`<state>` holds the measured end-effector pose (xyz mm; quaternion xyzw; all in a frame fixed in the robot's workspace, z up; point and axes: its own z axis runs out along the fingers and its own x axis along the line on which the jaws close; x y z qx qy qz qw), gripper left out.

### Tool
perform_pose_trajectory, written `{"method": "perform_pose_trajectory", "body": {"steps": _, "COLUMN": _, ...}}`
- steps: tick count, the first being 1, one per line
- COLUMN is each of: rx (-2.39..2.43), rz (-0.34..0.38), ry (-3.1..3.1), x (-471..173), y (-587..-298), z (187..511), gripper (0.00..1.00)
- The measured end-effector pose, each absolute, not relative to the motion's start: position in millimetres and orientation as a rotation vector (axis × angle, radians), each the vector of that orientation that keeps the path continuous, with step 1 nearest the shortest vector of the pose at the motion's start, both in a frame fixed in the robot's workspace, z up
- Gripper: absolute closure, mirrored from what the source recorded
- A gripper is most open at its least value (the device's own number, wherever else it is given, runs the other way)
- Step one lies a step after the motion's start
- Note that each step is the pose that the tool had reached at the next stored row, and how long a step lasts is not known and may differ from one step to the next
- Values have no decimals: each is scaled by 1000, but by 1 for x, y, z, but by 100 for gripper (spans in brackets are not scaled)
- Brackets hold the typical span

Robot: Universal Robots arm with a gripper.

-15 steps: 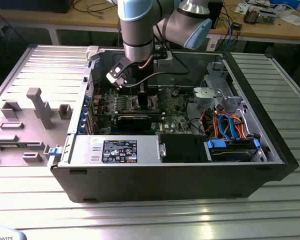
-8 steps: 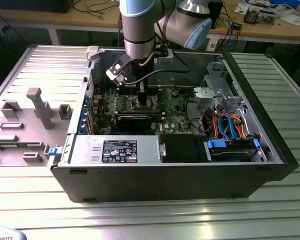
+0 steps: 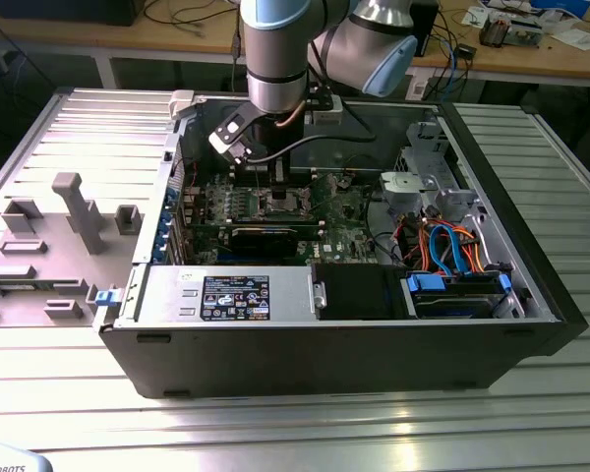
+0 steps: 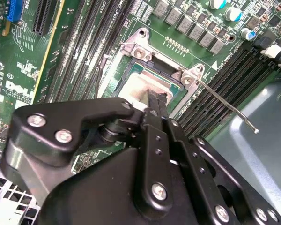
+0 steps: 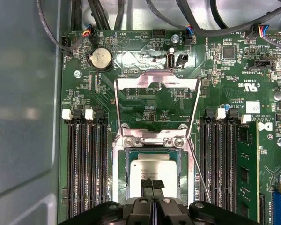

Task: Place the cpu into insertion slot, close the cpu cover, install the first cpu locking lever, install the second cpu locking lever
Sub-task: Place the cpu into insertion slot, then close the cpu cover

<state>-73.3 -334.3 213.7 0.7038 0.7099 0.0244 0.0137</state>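
Gripper fingers, pressed together, hang over the cpu, which lies flat in the insertion slot directly beneath them. Beyond it the cpu cover stands swung open, with 2 levers alongside.

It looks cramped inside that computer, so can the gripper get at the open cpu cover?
Probably yes: the cpu cover stands flipped open just beyond the gripper, with nothing visibly between them.

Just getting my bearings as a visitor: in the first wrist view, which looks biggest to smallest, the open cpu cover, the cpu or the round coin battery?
1. cpu cover, standing open.
2. cpu, partly behind the gripper.
3. coin battery, clearly the smallest.
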Motion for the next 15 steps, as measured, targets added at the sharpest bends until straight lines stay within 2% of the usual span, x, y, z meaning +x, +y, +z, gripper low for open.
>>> {"method": "perform_pose_trajectory", "body": {"steps": 15, "rx": 2196, "rz": 68, "ry": 2215, "x": -73, "y": -334, "z": 214, "gripper": 89}}
